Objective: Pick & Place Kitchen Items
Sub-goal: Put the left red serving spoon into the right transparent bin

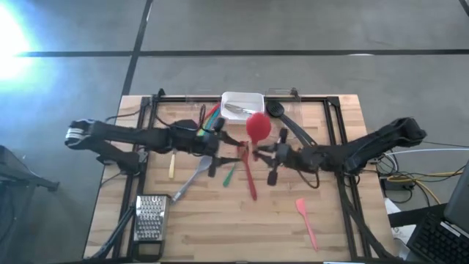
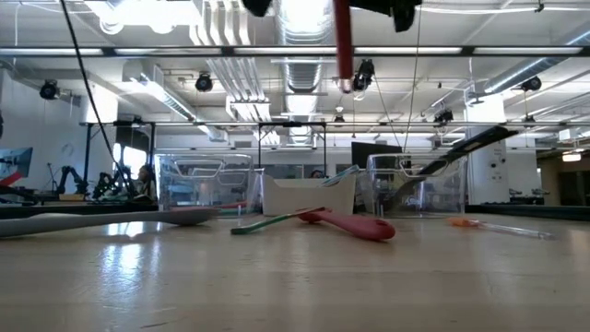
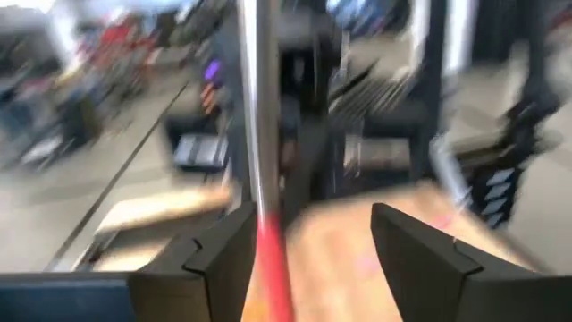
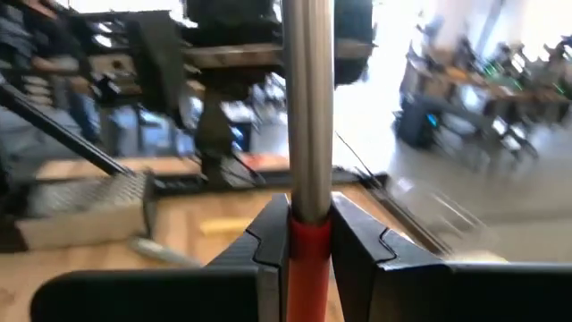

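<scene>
A red spoon (image 1: 258, 126) with a metal shaft stands upright in the air over the table's middle, head up. Its lower end (image 2: 343, 55) hangs into the low view from above. My right gripper (image 1: 255, 152) is shut on it. My left gripper (image 1: 236, 147) faces it from the left. It is open, with its fingers on either side of the same shaft (image 3: 257, 134). Another red utensil (image 1: 249, 176), a green one (image 1: 231, 174), a grey spatula (image 1: 192, 182), a yellow one (image 1: 172, 165) and a pink spatula (image 1: 308, 220) lie flat on the table. My right gripper pinches the spoon between its two fingers where the metal shaft meets the red handle (image 4: 308, 234). The fingers come level from the table's right and lie across the shaft. The spoon is upright, head up, and clear of the table. My left gripper: the shaft stands close to one finger (image 3: 223, 259); I cannot tell whether they touch.
A white tray (image 1: 253, 97) with metal cutlery stands at the far middle. A black spoon (image 1: 282, 121) lies to its right and red and green utensils (image 1: 212, 114) to its left. A metal grater (image 1: 150, 218) lies at the near left. Clear containers (image 2: 203, 180) stand at the back.
</scene>
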Robot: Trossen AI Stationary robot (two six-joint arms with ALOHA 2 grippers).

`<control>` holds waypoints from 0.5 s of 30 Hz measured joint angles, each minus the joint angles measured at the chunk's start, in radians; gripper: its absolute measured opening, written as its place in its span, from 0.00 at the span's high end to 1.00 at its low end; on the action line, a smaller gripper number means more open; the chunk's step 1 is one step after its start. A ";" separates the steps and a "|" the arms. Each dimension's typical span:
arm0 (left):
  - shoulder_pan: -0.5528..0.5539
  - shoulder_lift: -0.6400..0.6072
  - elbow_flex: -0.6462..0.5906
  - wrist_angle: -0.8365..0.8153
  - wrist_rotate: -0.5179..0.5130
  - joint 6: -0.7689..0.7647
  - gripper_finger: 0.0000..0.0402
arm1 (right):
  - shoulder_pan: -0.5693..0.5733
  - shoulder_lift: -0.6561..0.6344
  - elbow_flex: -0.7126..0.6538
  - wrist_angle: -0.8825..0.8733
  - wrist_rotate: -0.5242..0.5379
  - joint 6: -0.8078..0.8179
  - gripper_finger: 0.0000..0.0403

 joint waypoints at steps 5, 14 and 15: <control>0.001 -0.130 -0.007 -0.258 -0.287 -0.041 0.40 | -0.012 -0.150 0.056 -0.418 0.121 0.068 0.89; 0.000 -0.241 -0.142 -0.216 -0.494 -0.094 0.41 | -0.234 -0.224 0.407 -1.242 0.065 0.330 0.89; 0.000 -0.246 -0.157 -0.194 -0.495 -0.096 0.41 | -0.270 -0.212 0.449 -1.317 0.035 0.350 0.89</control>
